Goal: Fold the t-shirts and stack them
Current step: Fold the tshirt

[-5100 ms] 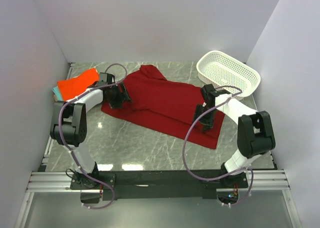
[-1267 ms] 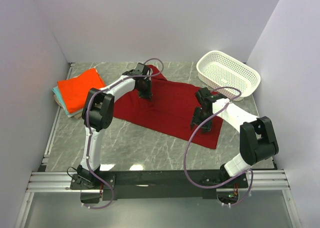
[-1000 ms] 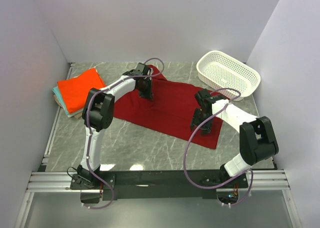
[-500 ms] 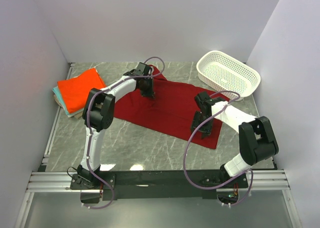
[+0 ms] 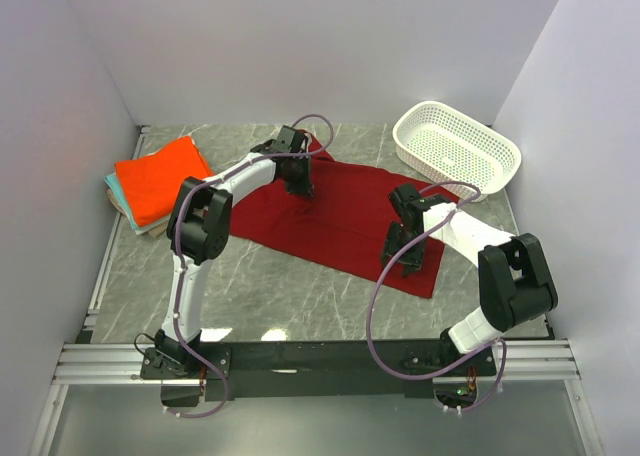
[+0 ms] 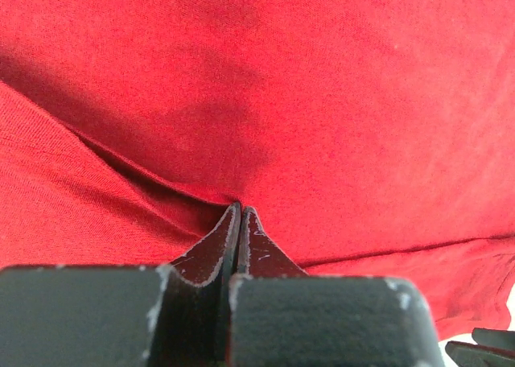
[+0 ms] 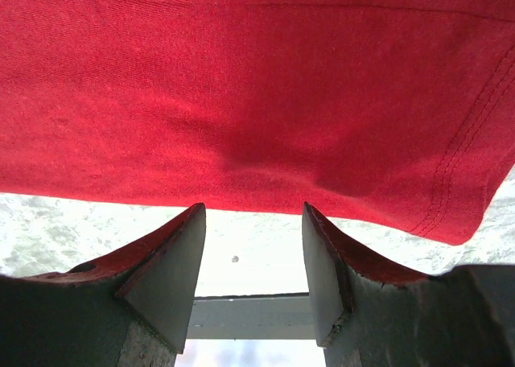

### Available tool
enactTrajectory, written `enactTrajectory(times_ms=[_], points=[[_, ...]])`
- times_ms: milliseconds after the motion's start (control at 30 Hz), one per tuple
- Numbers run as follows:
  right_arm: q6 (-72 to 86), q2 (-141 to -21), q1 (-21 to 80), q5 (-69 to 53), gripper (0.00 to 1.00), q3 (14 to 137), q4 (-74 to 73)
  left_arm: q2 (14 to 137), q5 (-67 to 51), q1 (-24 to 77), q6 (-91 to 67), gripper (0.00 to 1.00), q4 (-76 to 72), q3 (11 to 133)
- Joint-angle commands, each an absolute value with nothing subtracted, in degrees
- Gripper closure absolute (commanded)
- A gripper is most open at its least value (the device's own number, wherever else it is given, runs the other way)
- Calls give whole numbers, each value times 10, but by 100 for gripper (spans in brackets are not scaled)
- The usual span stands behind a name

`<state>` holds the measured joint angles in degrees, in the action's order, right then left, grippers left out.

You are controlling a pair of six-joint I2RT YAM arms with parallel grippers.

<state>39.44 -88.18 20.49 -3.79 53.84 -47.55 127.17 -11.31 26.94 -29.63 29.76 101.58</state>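
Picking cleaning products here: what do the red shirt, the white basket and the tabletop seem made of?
The red shirt: matte knit cloth, likely cotton; fine weave and a stitched hem show close up. The basket: white moulded plastic, smooth, pierced with rows of holes. The tabletop: grey veined stone or stone-look laminate, polished, with light reflections near the front.

- Left gripper [image 5: 300,183]: formerly at the left edge of the dark crimson soft-cloth t-shirt [image 5: 345,221]. It is now out over the shirt's far middle with the arm stretched long, and it crept slightly rightward in the last second.
- Dark crimson soft-cloth t-shirt: the near-left corner is now hidden under the left arm's elbow.
- Bright orange folded cloth t-shirt [image 5: 158,179]: formerly rumpled and partly covered by the left arm, it is now uncovered and lies as a flat rectangle.
- Right gripper [image 5: 405,259]: has shifted a little toward the shirt's near hem.
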Motion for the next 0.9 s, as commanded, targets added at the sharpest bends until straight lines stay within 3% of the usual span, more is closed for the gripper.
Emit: enactTrajectory(times_ms=[0, 33, 133, 233, 467, 867], points=[[402, -860, 211, -33, 42, 532, -470, 1265, -120, 274, -303, 94, 280, 1024], [402, -860, 211, -33, 41, 532, -470, 1266, -115, 274, -305, 75, 282, 1026], [402, -854, 213, -31, 40, 537, -469, 1263, -106, 273, -312, 46, 285, 1042], [400, -852, 214, -26, 39, 548, -475, 1259, -102, 274, -320, 32, 293, 1076], [395, -849, 218, -14, 39, 589, -497, 1201, -119, 244, -341, 18, 280, 1095], [391, -887, 221, -17, 39, 593, -470, 1103, -122, 118, -315, 15, 231, 832]])
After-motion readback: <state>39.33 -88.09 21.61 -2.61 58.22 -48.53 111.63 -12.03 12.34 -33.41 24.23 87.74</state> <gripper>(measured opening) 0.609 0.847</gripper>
